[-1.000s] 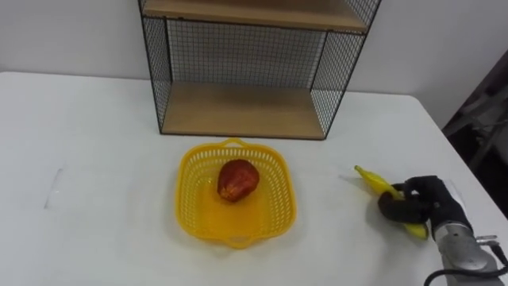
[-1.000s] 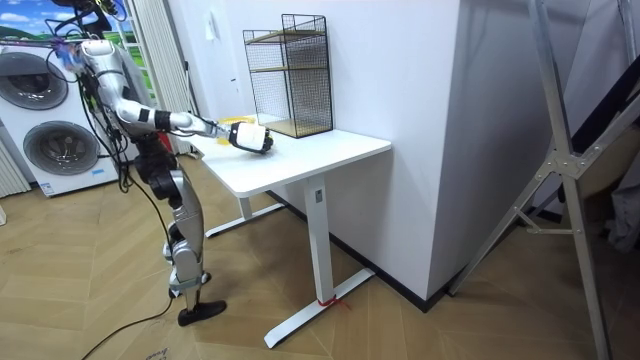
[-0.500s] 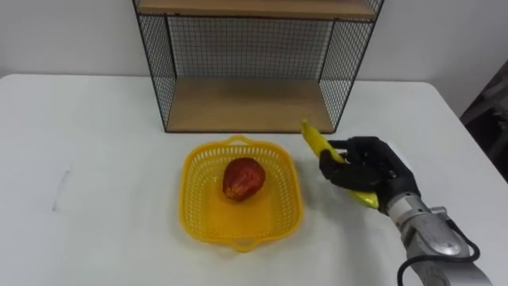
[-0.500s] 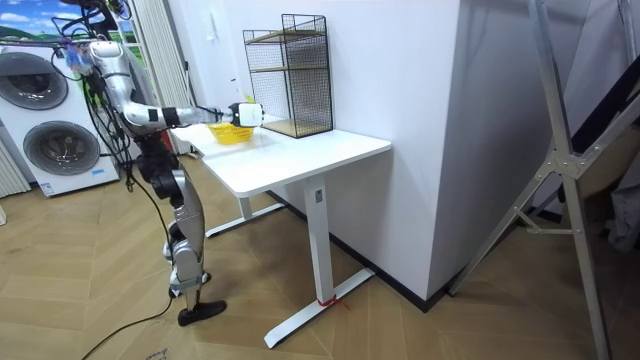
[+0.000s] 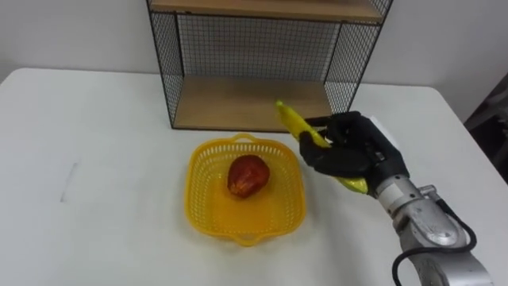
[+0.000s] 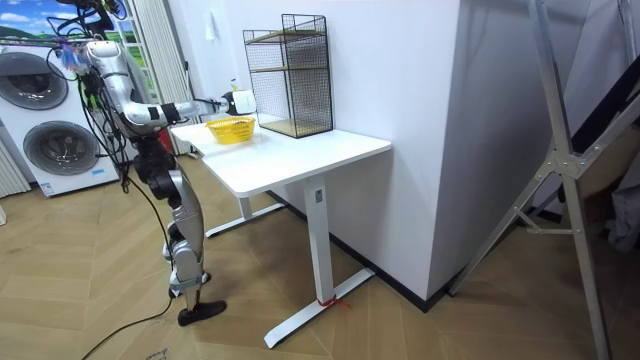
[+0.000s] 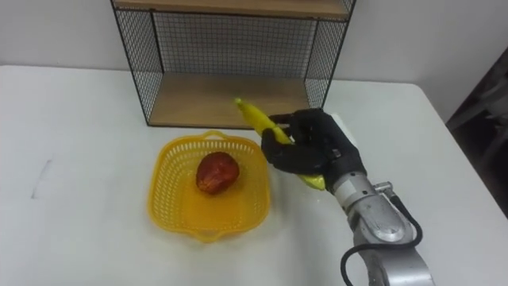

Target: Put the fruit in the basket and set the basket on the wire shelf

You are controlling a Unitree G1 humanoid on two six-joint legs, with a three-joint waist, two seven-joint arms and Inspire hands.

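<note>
Right hand (image 5: 353, 149) is gripping a banana (image 5: 290, 120), holding it just right of the basket (image 5: 208, 210). Red fruit (image 5: 248, 175) is lying inside the basket; wire shelf (image 5: 238, 103) is standing at the far side.

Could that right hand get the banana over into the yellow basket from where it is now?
Probably yes. The right hand, curled round the banana, hangs just beside the basket, with nothing between them; room shows beside the red fruit.
</note>
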